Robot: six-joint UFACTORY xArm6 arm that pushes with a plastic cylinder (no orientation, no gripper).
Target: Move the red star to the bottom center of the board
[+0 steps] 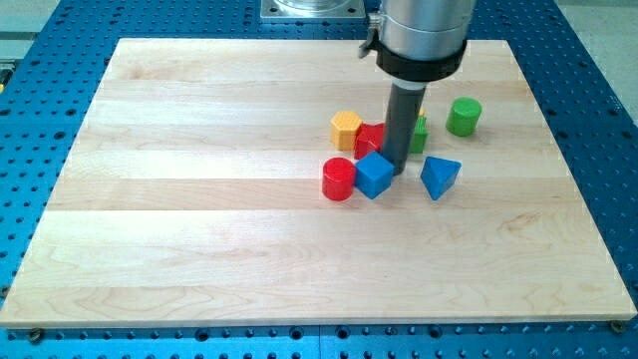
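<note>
Eight blocks huddle right of the tabletop's middle, and our red star (370, 139) sits among them, half hidden behind the rod. We have no jaws, only my tip (399, 172), beside the blue cube (374, 175). Rod upright. Next, we judge: shove the star toward the bottom edge's middle.

A pale wooden board (199, 229) with faint lengthwise plank seams fills most of the frame. Around it on every side runs a blue metal table (588, 110) drilled with a regular grid of small holes. Lighting is even and bright.
</note>
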